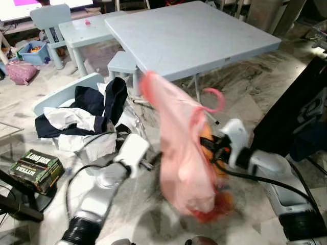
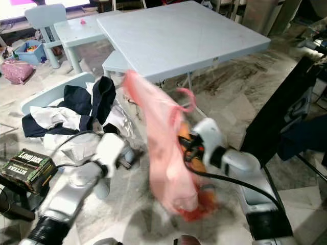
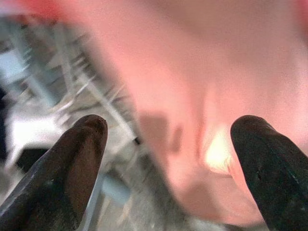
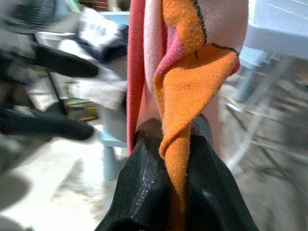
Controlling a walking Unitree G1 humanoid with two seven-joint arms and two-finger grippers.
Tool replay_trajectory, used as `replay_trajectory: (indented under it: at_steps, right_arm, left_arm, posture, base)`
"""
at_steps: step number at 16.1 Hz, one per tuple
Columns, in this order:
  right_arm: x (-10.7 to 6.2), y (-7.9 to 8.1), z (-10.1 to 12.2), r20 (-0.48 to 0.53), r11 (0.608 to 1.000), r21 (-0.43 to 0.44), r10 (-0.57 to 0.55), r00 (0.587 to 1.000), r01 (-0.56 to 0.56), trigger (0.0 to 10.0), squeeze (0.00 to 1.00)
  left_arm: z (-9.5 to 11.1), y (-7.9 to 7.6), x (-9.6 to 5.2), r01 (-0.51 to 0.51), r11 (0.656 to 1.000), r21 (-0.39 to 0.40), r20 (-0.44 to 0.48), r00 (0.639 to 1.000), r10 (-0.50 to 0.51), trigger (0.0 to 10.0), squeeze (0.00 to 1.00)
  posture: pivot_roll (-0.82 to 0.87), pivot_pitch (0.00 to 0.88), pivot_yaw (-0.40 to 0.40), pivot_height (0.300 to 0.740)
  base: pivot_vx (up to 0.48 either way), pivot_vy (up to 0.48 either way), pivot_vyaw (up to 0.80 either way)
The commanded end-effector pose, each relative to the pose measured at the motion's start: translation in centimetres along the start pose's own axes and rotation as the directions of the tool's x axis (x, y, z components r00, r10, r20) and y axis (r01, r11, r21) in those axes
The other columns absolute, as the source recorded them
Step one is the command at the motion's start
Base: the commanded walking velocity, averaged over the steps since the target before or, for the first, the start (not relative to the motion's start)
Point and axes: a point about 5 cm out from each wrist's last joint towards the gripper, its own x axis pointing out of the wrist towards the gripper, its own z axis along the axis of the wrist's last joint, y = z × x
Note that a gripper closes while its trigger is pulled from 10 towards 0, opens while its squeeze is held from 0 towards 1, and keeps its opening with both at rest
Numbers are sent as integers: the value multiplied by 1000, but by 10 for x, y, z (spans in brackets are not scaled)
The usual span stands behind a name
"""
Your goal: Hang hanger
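right gripper point(image 4: 175, 139) pinching pink-orange garment point(image 1: 179, 153) | left gripper point(image 3: 168, 144) spread | one pink hanger point(image 1: 217, 99) | one box point(image 1: 34, 168), writing blurred

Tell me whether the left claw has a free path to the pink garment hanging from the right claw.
Probably yes. The left claw is open right beside the pink garment, with nothing between them. The right claw is shut on the orange and pink cloth.
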Motion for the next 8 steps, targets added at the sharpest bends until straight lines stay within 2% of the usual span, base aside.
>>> replay_trajectory:
  at_steps: [1,3,5,7,8]
  right_arm:
    - [2,7,14,18,995,-35,92,996,-91,10000,0]
    - [-2,12,22,3,985,-39,166,986,-165,10000,0]
    - [-3,13,29,18,986,-58,159,987,-158,10000,0]
    - [-1,9,29,22,989,-97,112,994,-109,10000,0]
    - [2,2,27,12,989,-144,38,999,-36,10000,0]
  left_arm:
    - [2,-3,5,34,998,43,-1,999,-34,10000,0]
    - [6,-7,12,49,995,87,16,999,-50,10000,0]
    - [10,-10,21,44,996,76,39,998,-48,10000,0]
    - [12,-11,24,44,996,72,48,998,-48,10000,0]
    - [14,-13,25,50,996,69,55,997,-54,10000,0]
  posture:
    - [-84,0,-3,740]
    - [-87,0,-3,740]
    - [-109,0,0,740]
    - [-112,0,0,740]
    - [-111,0,0,740]
  base:
    - [0,0,0]
    - [0,0,0]
    - [0,0,0]
    - [0,0,0]
    - [0,0,0]
